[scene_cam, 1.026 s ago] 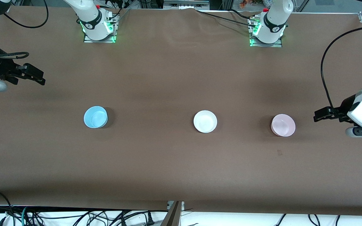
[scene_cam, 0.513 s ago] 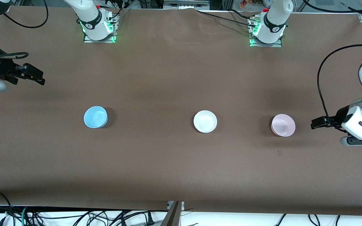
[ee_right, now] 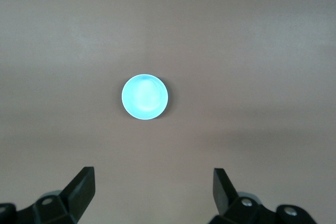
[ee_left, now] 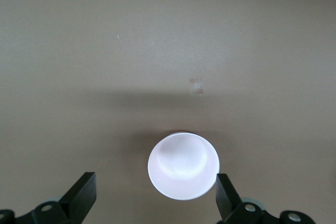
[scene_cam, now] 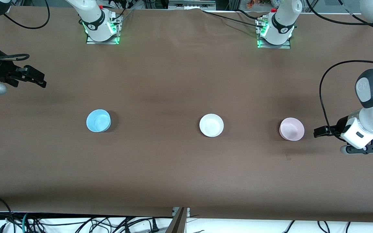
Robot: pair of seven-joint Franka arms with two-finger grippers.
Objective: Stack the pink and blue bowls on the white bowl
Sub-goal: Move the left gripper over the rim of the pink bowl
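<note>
Wrist views show both grippers' fingers (ee_left: pixel 81 198) spread wide, empty, touching neither pink bowl (ee_left: pixel 183 167) nor blue bowl (ee_right: pixel 145 97).

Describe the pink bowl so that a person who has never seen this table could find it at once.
On the brown table, three small bowls stand apart in one row. The pink bowl is the one at the left arm's end of that row, close to the open left end effector. The white bowl stands in the middle and the blue bowl at the right arm's end.

We see a brown table (scene_cam: pixel 186 81) carrying three separate upright bowls in a row: blue bowl (scene_cam: pixel 98 120) toward the right arm's end, white bowl (scene_cam: pixel 211 125) between, pink bowl (scene_cam: pixel 291 129) toward the left arm's end
</note>
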